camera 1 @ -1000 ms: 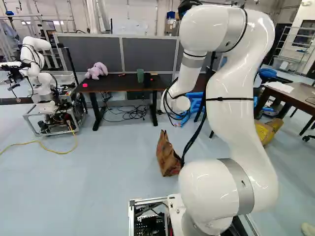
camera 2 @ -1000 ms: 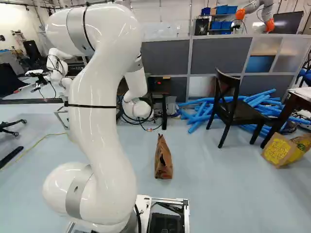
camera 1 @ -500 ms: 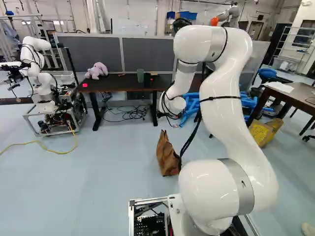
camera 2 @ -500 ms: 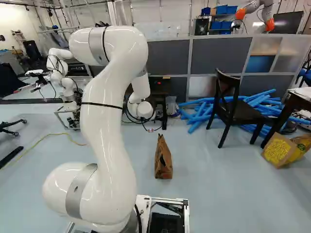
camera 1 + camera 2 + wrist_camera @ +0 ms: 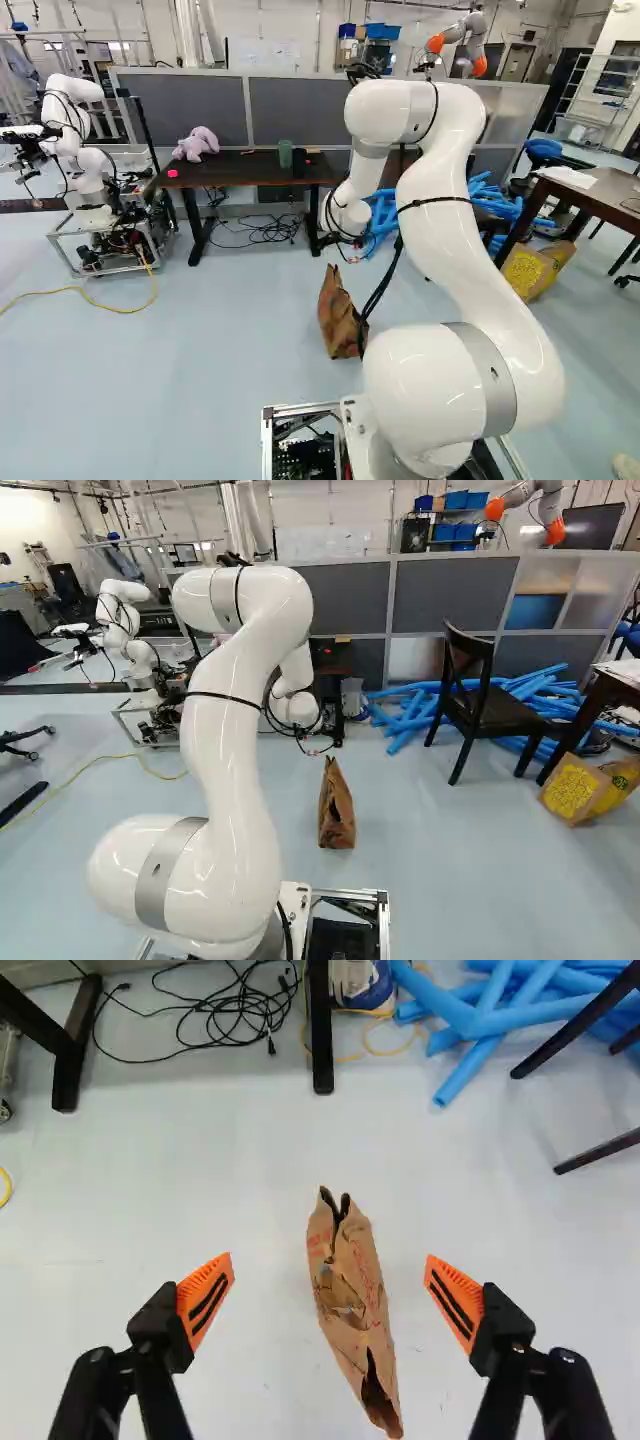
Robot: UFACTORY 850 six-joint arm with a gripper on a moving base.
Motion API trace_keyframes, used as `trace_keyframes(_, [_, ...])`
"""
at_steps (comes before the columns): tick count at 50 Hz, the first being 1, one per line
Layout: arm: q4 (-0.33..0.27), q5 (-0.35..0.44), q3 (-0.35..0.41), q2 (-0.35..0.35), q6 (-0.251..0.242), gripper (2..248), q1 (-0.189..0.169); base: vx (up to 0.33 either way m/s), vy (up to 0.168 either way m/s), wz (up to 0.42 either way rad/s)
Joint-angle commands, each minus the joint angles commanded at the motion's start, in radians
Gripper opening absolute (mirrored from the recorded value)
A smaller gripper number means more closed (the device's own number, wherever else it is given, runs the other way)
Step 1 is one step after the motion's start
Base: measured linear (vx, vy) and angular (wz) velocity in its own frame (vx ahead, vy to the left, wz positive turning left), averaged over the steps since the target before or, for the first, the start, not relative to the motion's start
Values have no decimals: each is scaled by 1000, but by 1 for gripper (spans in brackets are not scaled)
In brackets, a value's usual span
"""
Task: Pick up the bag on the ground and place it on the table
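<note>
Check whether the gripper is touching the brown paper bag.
Apart. The wrist view shows the gripper open, with floor visible between the brown paper bag and the orange pads on both sides.

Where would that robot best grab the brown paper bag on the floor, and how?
Probably by its top edge, coming straight down: the brown paper bag stands upright on the floor, long and thin from above, so the open fingers could close on its two broad sides.

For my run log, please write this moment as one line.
gripper: open; brown paper bag: on floor, ungripped; lift: not started
</note>
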Motion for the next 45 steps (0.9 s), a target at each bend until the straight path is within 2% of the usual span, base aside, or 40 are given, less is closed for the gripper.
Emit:
trace_keyframes(27, [0,-130,-70,-99,0,247,-16,0,0,0])
trace_keyframes(45, [0,-162,-148,-180,0,247,-27,0,0,0])
